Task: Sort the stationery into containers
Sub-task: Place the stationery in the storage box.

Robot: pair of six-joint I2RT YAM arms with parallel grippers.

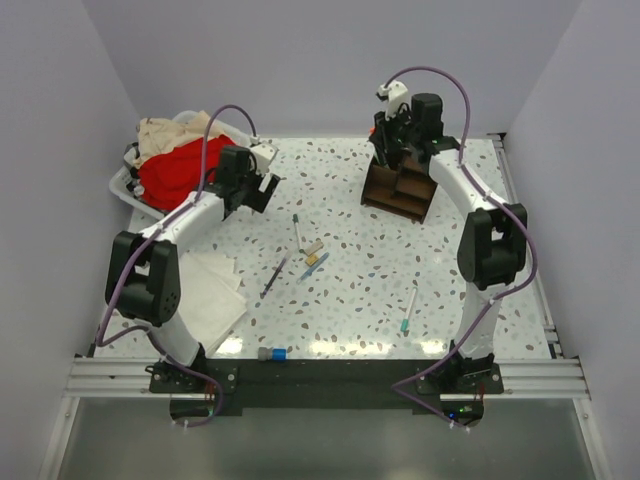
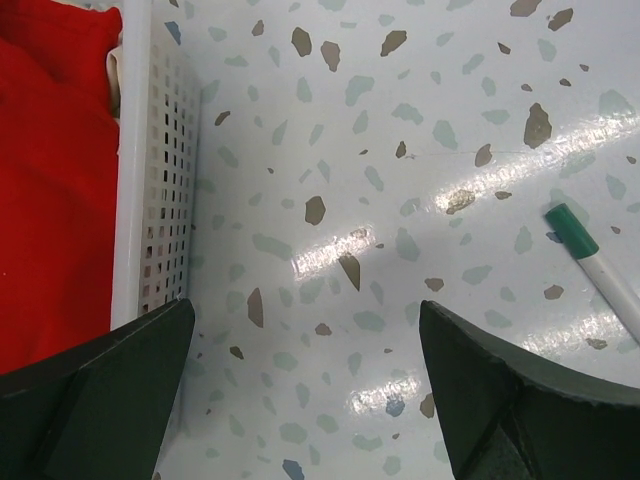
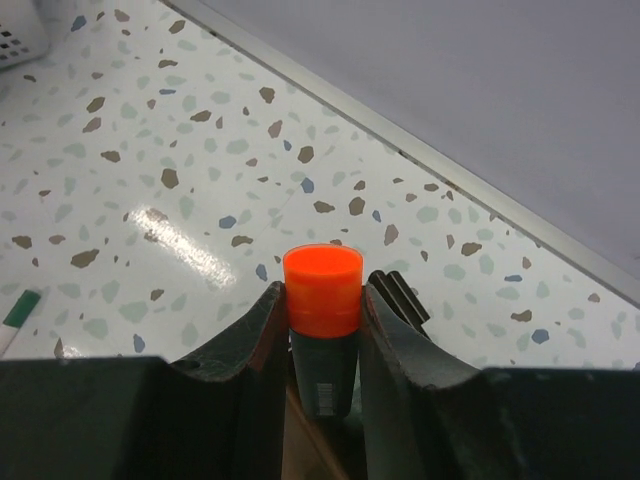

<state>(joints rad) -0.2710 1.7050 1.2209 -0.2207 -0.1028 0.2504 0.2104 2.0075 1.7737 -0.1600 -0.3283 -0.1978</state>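
My right gripper (image 3: 322, 300) is shut on a short orange highlighter (image 3: 322, 275), held upright with its orange cap up. It hangs over the back of the dark brown wooden organizer (image 1: 398, 190), a sliver of which shows below the fingers (image 3: 300, 440). In the top view the right gripper (image 1: 388, 140) stands above the organizer's far left corner. The left gripper (image 2: 305, 320) is open over bare table beside the basket, with nothing between its fingers. A white pen with a green cap (image 2: 590, 265) lies to its right. More stationery lies mid-table: a white pen (image 1: 297, 232), a tan eraser (image 1: 313, 247), a blue pen (image 1: 315, 266), a black pen (image 1: 274, 277), a pale pen (image 1: 409, 310) and a grey-blue stub (image 1: 271, 354).
A white basket (image 1: 125, 185) with red and beige clothes stands at the back left, its perforated wall (image 2: 160, 180) just left of my left gripper. A white folded cloth (image 1: 210, 285) lies near the left arm's base. Walls enclose the table at the back and sides.
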